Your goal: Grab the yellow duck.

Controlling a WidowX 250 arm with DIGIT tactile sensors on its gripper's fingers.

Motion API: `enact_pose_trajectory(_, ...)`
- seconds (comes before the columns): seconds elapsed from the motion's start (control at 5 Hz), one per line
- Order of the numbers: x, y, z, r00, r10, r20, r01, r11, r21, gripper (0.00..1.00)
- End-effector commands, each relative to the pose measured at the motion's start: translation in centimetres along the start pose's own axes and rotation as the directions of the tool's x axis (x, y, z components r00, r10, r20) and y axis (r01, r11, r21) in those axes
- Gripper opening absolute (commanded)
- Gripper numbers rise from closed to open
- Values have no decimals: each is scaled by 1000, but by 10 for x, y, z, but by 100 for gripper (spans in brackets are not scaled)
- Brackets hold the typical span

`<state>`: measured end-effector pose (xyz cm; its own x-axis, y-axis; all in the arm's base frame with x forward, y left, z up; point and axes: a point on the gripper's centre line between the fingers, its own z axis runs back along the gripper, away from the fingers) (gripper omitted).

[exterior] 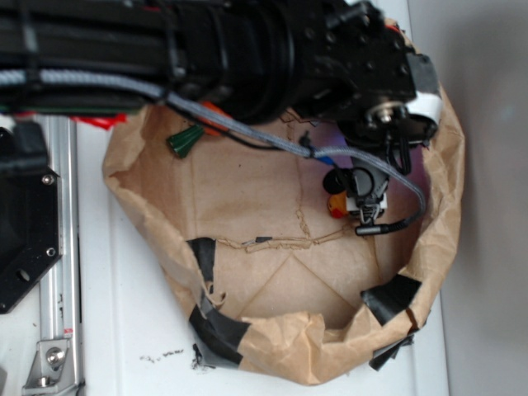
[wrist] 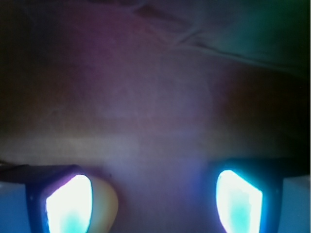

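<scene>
That little yellow duck [wrist: 108, 206] on the paper bag [exterior: 247, 198] floor looks light and rounded, probably slippery, so the spread-apart claw [wrist: 153, 204] beside it should pinch its body's middle.

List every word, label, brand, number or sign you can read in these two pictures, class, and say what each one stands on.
None can be read in either view.
The brown paper bag shows only creases and black tape patches, no print.
The gripper and the black arm show no legible markings.
The yellow duck is mostly hidden and shows no text.
The wrist view is dim and blurred; nothing legible.
</scene>
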<state>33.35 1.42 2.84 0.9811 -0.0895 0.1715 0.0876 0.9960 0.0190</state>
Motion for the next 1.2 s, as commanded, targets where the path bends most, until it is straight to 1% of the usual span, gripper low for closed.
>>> enact_pose_trajectory(0.0, -23, -32, 2, 992, -116, -39, 115, 993, -29, 100)
enact_pose_trajectory(0.2, -43, -58, 13, 984, -175, -40, 172, 983, -56, 100)
enact_pose_trajectory(0.4, -54, -68, 15, 977, -206, -48, 202, 976, -77, 100)
enact_pose_trajectory(0.6, -55, -71, 12, 971, -233, -62, 228, 971, -69, 100)
enact_pose_trajectory(0.8, -55, -70, 13, 971, -230, -59, 226, 972, -66, 100)
enact_pose_trajectory(1.0, -54, -63, 19, 978, -202, -56, 197, 977, -83, 100)
